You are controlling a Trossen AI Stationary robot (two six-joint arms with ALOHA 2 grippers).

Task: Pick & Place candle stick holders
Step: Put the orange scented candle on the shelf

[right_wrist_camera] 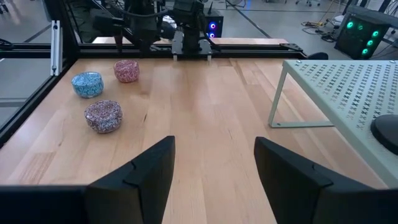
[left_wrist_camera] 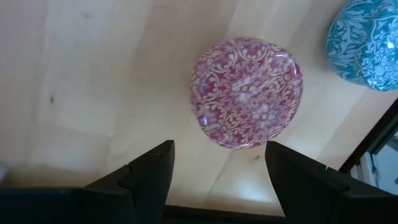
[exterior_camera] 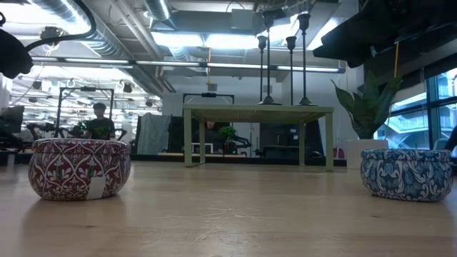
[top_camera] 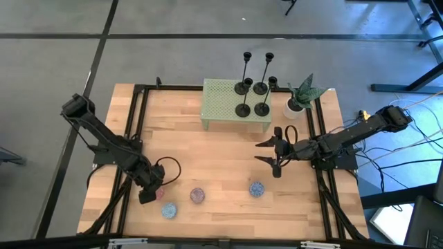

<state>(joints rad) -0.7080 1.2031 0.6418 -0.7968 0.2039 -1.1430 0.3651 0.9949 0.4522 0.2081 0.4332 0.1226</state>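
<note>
Four black candle stick holders stand by their round bases on a green perforated stand (top_camera: 225, 104) at the table's far middle: two behind, two in front. They also show in the low view (exterior_camera: 290, 68). My right gripper (top_camera: 263, 152) is open and empty, hovering near the stand's right front, and points toward the table's left; one holder's base (right_wrist_camera: 387, 132) shows at its view's edge. My left gripper (top_camera: 149, 192) is open at the near left, above a pink tin (left_wrist_camera: 247, 92), touching nothing.
Small round patterned tins lie on the near part of the table: a blue one (top_camera: 169, 209), a red one (top_camera: 198, 196) and a blue one (top_camera: 257, 188). A potted plant (top_camera: 301, 97) stands right of the stand. A black frame (top_camera: 138, 111) rims the table.
</note>
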